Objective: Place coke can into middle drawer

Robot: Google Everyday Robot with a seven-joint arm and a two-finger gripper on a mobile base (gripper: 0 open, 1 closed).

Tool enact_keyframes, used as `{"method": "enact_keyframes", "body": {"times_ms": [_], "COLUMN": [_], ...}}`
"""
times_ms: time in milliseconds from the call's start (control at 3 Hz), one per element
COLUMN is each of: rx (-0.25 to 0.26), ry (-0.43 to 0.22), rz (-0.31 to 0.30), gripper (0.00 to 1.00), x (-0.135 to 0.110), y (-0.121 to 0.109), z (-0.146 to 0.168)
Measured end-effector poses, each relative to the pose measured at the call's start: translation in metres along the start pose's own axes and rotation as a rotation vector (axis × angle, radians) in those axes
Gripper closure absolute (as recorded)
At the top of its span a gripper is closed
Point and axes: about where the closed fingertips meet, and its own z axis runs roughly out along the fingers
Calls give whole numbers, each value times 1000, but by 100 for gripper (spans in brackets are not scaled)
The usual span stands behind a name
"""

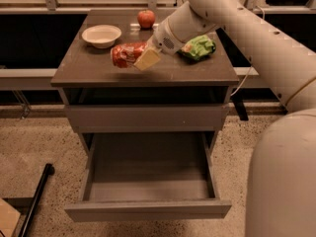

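The coke can (124, 54) is red with whitish markings and lies on its side just above the cabinet top (98, 70), left of centre. My gripper (140, 57) is shut on the can's right end; one pale yellowish finger (147, 59) shows in front of it. The arm reaches in from the upper right. The middle drawer (148, 209) is pulled out below, and its grey inside holds nothing. The uppermost drawer (148, 117) above it is closed.
A white bowl (101, 35) stands at the back left of the cabinet top, a red apple (145, 18) at the back middle, and a green snack bag (198, 47) to the right behind the wrist. A black bar (37, 196) lies on the floor at the left.
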Motion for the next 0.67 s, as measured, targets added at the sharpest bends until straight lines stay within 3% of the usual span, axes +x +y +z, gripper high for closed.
{"method": "enact_keyframes", "body": {"times_ms": [333,667], "rx": [20,-19], "ry": [88,158], "rz": [-11,-43], "gripper": [100,100], "x": [10,31], "y": [45,94], "z": [-39,-57]}}
